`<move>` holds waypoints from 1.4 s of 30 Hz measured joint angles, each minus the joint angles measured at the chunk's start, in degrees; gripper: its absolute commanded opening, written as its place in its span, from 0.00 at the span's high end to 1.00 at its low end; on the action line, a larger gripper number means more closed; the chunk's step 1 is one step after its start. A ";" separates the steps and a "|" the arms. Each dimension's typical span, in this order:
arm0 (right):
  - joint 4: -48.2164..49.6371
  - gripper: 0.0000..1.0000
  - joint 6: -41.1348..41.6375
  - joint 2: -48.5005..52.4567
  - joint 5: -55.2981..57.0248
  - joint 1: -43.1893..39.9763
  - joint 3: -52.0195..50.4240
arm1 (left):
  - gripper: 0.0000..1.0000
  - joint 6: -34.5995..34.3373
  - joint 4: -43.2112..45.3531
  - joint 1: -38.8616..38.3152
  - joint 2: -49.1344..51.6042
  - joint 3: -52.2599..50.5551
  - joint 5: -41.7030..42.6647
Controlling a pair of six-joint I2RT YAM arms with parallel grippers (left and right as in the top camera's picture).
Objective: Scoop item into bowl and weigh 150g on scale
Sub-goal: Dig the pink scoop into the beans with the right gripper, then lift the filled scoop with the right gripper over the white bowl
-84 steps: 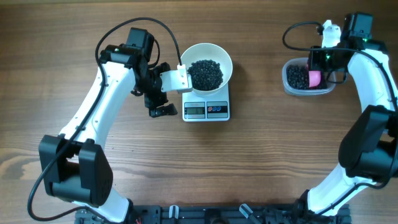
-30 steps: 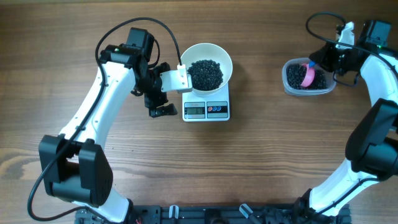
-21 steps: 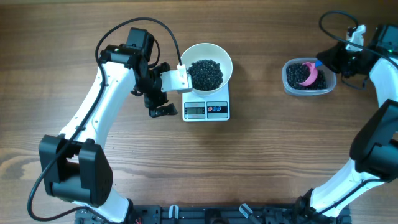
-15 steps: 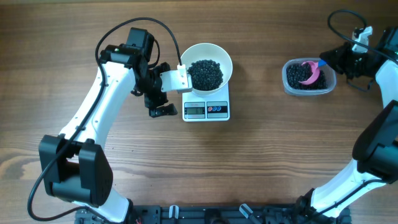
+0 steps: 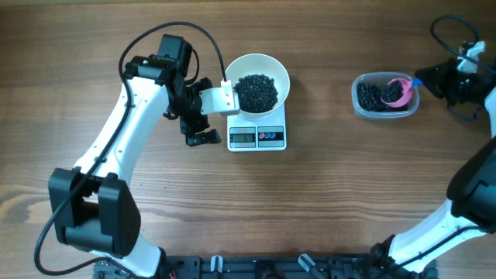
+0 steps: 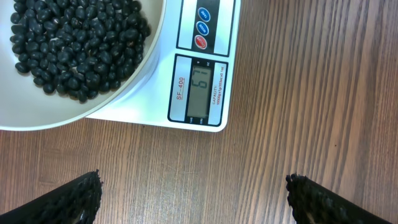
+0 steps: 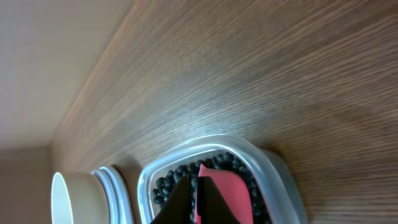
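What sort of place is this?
Likely a robot test bench, not a kitchen: two white robot arms at a wooden table, with a scale, a bowl of black beans and a plastic tub.

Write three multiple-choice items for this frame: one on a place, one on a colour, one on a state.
1. Where does the bowl stand relative to the scale? A on top of it; B beside it; C far from it.
2. What colour is the scoop in the clear tub? A green; B pink; C yellow.
3. How are the left fingers? A shut on the bowl's rim; B shut on a spoon; C wide open, empty.
Answers: 1 A, the bowl covers the scale's platform, leaving only the display end showing. 2 B, it shows pink against the black beans. 3 C, the left wrist view shows both fingers far apart with nothing gripped.
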 measured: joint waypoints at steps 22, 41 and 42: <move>2.16 0.96 2.47 0.00 -14.12 -0.57 0.00 | 0.00 0.00 0.02 0.00 0.00 0.00 0.00; 30.32 0.96 20.61 0.02 -23.96 20.09 -0.15 | 0.00 0.00 0.02 0.00 0.00 0.00 0.00; 31.04 0.96 21.00 0.02 -24.04 21.49 -0.15 | 0.00 0.00 0.00 0.00 0.00 0.00 0.00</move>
